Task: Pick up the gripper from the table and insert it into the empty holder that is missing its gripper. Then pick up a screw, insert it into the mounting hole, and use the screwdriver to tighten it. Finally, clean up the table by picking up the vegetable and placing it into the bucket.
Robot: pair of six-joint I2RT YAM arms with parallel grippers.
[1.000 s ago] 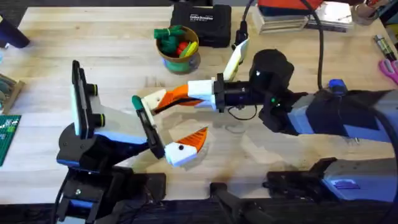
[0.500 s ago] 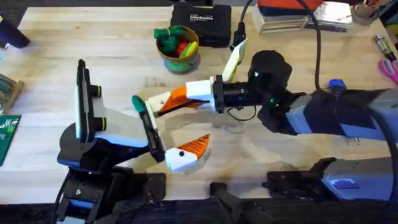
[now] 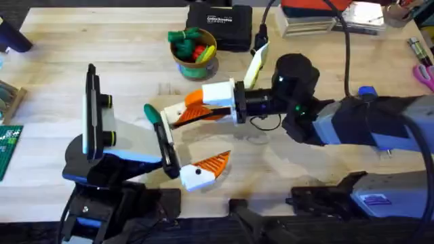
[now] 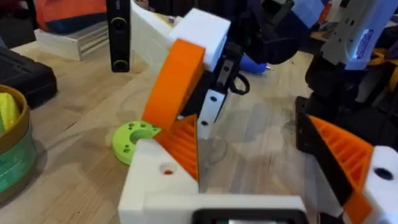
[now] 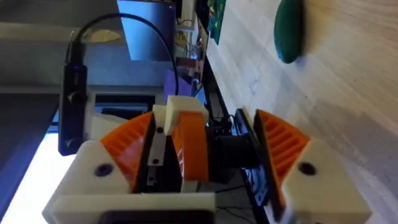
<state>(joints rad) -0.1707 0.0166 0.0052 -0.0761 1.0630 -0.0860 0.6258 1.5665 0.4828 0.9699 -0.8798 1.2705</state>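
My left gripper (image 3: pixel 207 132) is open wide over the table (image 3: pixel 102 54). Its far finger is the white holder (image 4: pixel 155 186), and the orange ribbed gripper (image 4: pixel 185 146) sits against it. My right gripper (image 3: pixel 194 107) reaches in from the right, open, its two orange pads straddling that holder and wedge (image 5: pixel 189 146). One pad (image 5: pixel 280 146) stands clear of the wedge. The yellow bucket (image 3: pixel 194 61) with a green band stands behind, with green, red and yellow pieces inside. A dark green piece, seemingly the vegetable (image 3: pixel 255 66), lies beside the left gripper. A bright-blue tool end (image 3: pixel 367 91) peeks over the right arm.
A flat green disc with holes (image 4: pixel 132 138) lies on the table by the holder. A black case (image 3: pixel 220 26) sits at the back behind the bucket. Boxes and cables crowd the back right corner. A green circuit board (image 3: pixel 8 146) lies at the left edge.
The right gripper's fingers have spread apart around the holder, its white upper block rising a little. The left gripper's near finger has shifted slightly to the right.
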